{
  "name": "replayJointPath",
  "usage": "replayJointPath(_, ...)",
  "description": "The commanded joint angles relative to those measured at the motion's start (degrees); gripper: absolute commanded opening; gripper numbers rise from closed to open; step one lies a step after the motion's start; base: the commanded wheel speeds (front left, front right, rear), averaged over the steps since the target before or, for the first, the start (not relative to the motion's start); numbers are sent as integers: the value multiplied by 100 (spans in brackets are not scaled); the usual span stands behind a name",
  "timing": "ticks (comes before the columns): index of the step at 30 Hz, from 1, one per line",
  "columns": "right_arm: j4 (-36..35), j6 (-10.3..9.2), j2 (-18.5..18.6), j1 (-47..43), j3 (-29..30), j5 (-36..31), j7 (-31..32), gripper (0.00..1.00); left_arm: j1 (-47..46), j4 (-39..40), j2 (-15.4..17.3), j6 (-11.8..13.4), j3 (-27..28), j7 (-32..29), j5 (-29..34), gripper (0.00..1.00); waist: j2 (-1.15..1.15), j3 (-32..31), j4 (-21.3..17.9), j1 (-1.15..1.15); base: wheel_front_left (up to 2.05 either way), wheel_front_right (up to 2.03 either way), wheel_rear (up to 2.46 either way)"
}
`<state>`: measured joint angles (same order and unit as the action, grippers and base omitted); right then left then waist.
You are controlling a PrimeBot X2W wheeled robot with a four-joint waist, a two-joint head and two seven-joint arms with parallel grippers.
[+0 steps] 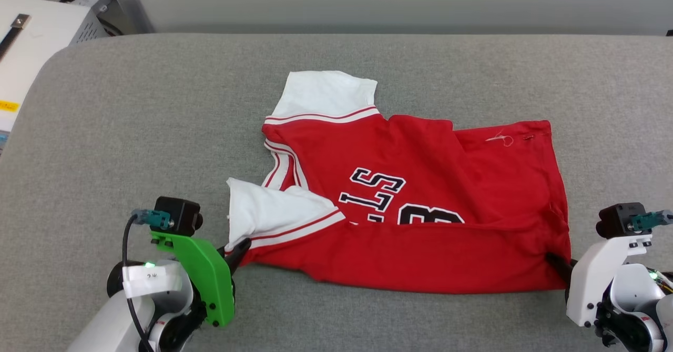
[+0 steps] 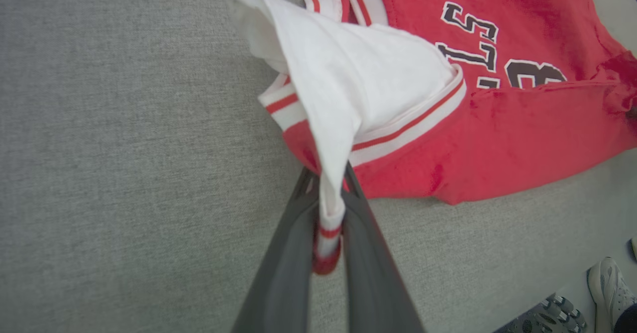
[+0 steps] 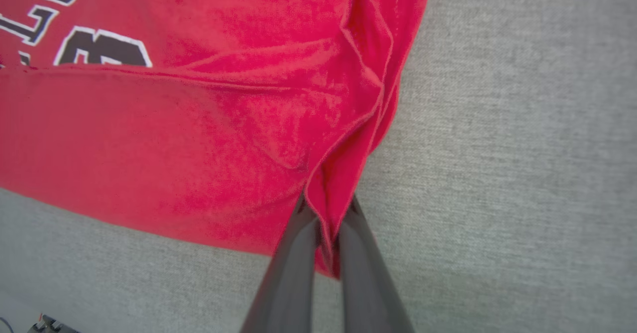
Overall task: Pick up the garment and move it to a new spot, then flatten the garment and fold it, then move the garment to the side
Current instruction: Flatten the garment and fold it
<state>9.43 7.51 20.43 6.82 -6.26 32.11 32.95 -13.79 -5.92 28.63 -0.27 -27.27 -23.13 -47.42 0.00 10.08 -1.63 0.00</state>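
Note:
The garment [image 1: 420, 183], a red jersey with white sleeves and black lettering, lies sideways on the grey table [image 1: 157, 131], its near long edge folded up over the front. My left gripper [image 1: 237, 253] is shut on the near white sleeve's striped cuff [image 2: 328, 223] at the garment's near left corner. My right gripper [image 1: 556, 263] is shut on the red hem corner [image 3: 333, 208] at the garment's near right. In both wrist views the cloth is pinched between the dark fingers [image 3: 293, 263].
White equipment [image 1: 37, 31] stands beyond the table's far left corner. A person's shoes [image 2: 604, 283] show on the floor past the table edge in the left wrist view. Bare grey cloth surrounds the garment on all sides.

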Motion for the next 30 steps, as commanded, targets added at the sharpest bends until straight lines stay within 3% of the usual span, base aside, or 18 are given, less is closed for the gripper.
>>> replayJointPath(1,-102,-2,34,-8,-34,-21,-19,0,124,23,-14,14,46,70,31,0,0,-257,-16,0,0,0,0)
replayJointPath(9,-588,-2,43,-461,-88,-79,77,0,845,261,125,209,137,96,-183,0,0,-865,-13,0,0,0,0)
replayJointPath(21,-1171,-2,-177,-1544,202,-118,295,0,2055,1008,506,768,317,-13,-393,0,0,-1344,94,0,0,0,0)
replayJointPath(25,-1089,-2,-344,-1840,404,-178,294,0,2208,971,433,795,235,-47,-456,0,0,-1351,113,0,0,0,0)
replayJointPath(30,-789,-2,-578,-2046,568,-225,147,0,2055,568,185,629,121,19,-531,0,0,-1293,117,0,0,0,0)
